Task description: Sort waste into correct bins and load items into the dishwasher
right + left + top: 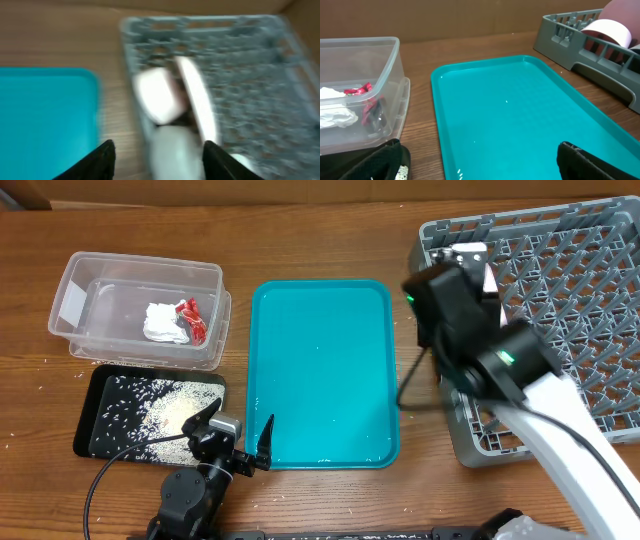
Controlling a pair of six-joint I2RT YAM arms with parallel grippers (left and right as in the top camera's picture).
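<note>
Rack [560, 270] at rt holds plate [197, 100] & bowls [157, 95]. R gripper [157, 162] above it, L gripper [238, 438] at teal tray [320, 360] near edge: L spread wide, R half open, both empty. Tub [75, 290] has tissue [160, 325], wrapper [193, 320]; black tray [85, 420] has rice [140, 405].

Even, bright light, soft shadows. Small glints on teal tray [506, 102]. Right wrist view heavily motion-blurred, dish rack [250, 75] smeared. Overhead, left wrist views sharp.
</note>
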